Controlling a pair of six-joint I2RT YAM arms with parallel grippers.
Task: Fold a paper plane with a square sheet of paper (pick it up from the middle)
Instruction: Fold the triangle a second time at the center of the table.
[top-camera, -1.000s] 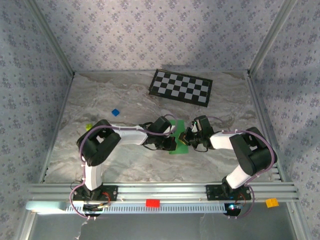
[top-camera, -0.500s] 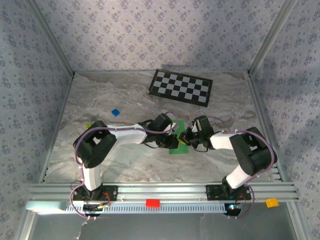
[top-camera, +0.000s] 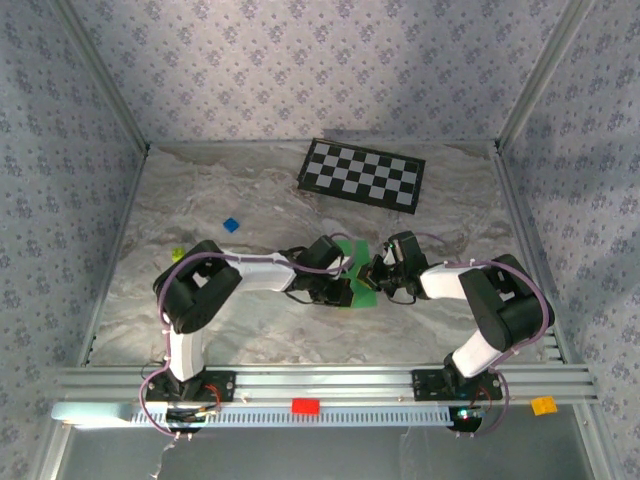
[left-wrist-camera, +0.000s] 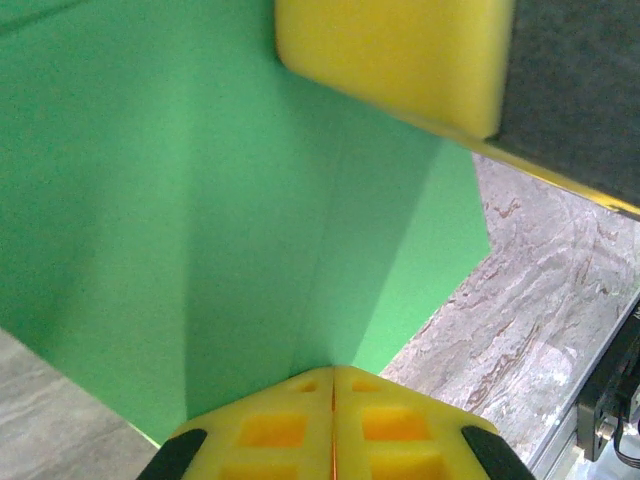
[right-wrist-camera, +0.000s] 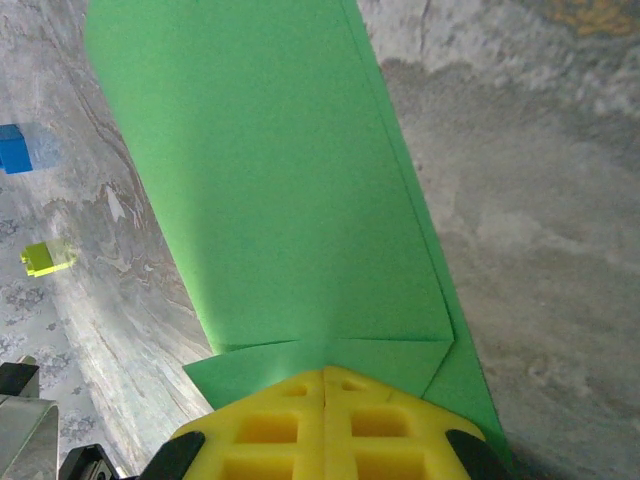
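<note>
The square sheet of paper (top-camera: 359, 291) is bright green and partly folded, lying at the table's middle between both grippers. In the right wrist view the paper (right-wrist-camera: 280, 180) is a long strip with flaps folded over near my fingertips. A pointed paper plane shape is out of view. My left gripper (top-camera: 344, 270) (left-wrist-camera: 333, 372) is shut, its tips down on the flat paper (left-wrist-camera: 200, 200). My right gripper (top-camera: 376, 270) (right-wrist-camera: 325, 372) is shut, its tips down on the flat paper. One right finger (left-wrist-camera: 390, 60) shows in the left wrist view.
A black-and-white checkerboard (top-camera: 362, 173) lies at the back. A tiny blue block (top-camera: 231, 225) (right-wrist-camera: 14, 148) and a yellow-green block (top-camera: 177, 254) (right-wrist-camera: 45, 258) sit to the left. Metal rails (top-camera: 320, 380) run along the near edge.
The left gripper swung slightly away and came back. More green paper now shows beyond the two grippers than half a second ago. The right arm has stayed put.
</note>
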